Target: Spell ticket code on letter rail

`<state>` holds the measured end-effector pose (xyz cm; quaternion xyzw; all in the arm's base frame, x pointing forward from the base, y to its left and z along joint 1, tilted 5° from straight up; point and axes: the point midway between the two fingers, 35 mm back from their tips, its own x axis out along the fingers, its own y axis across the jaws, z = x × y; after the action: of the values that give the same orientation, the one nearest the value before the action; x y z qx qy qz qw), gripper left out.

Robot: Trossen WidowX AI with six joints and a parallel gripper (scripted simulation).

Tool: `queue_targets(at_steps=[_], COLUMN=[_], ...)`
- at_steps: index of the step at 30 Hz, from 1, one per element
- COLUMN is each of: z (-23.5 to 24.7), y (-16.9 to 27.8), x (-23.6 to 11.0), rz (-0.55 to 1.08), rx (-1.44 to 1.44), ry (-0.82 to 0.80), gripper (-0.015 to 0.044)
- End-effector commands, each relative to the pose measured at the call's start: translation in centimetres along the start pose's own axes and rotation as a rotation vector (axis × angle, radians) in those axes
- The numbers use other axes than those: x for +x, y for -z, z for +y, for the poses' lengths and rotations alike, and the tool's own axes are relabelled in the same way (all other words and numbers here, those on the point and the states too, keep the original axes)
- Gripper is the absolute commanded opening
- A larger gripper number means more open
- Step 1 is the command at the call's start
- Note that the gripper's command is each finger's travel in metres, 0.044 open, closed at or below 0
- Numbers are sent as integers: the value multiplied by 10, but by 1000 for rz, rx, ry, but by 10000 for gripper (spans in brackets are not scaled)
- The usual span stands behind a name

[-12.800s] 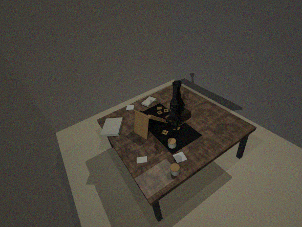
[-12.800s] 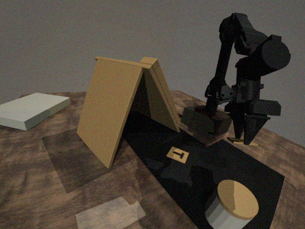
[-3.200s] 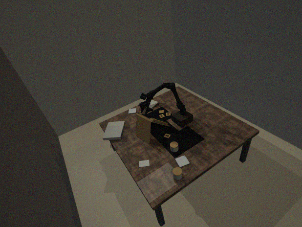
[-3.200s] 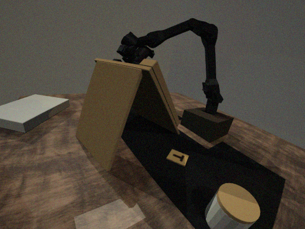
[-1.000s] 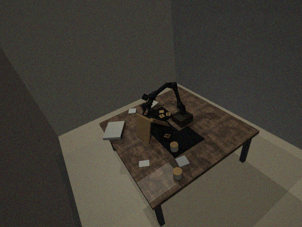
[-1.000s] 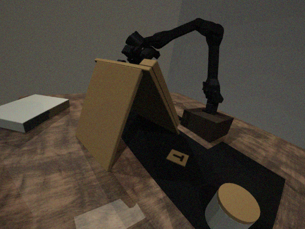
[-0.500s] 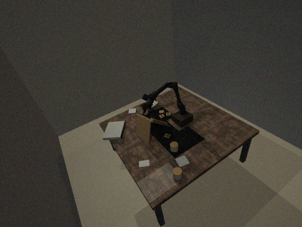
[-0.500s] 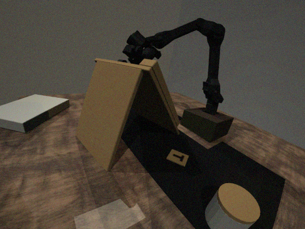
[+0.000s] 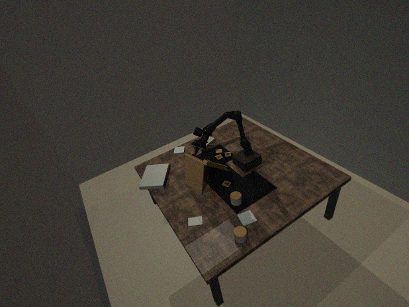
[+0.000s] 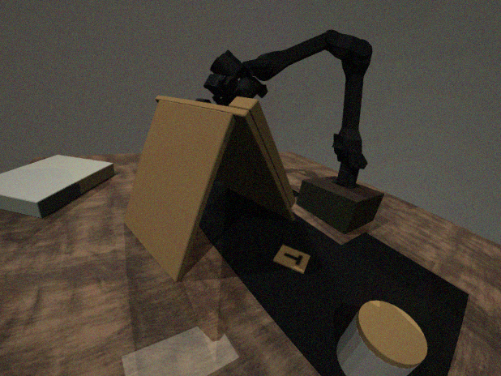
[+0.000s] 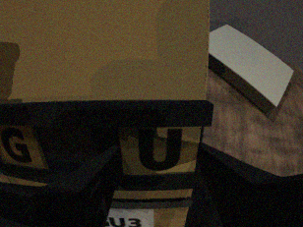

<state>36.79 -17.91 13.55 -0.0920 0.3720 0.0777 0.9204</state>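
The end effector [image 10: 227, 95] sits at the top ridge of the tent-shaped board [image 10: 178, 178], on its far face as the exterior view has it, and it is clamped on the U tile [image 11: 158, 149]. In the wrist view that tile lies square in the middle between the dark fingers, letter upright, tucked just under the dark rail [image 11: 104, 113] that runs across the board from left to right. A G tile [image 11: 19, 147] already sits in the same band at the far left of the wrist view, well apart from the U, with dark rail showing between them.

So the relation that matters is along the rail: the long axis of the rail is horizontal in the wrist view, the seated G lies to the left of the held U, and the open run between them is the path the tile probably has to travel. The push looks to be leftward, parallel to the rail, keeping the tile flat to the board face.

A slip of paper reading "U3", its left part hidden, shows below the tile [image 11: 128, 224]; it may be the ticket, but the whole code cannot be read.

A T tile [image 10: 292, 258] lies flat on the black mat [image 10: 365, 263] on the counter [image 10: 61, 263], near of the board.
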Motion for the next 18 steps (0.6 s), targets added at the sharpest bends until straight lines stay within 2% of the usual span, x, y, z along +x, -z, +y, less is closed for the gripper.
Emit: queue_targets(at_steps=[1, 18], z=[4, 15], y=[1, 1], x=[0, 0], rz=[2, 2], rx=[3, 3], ry=[0, -1], gripper=[0, 0])
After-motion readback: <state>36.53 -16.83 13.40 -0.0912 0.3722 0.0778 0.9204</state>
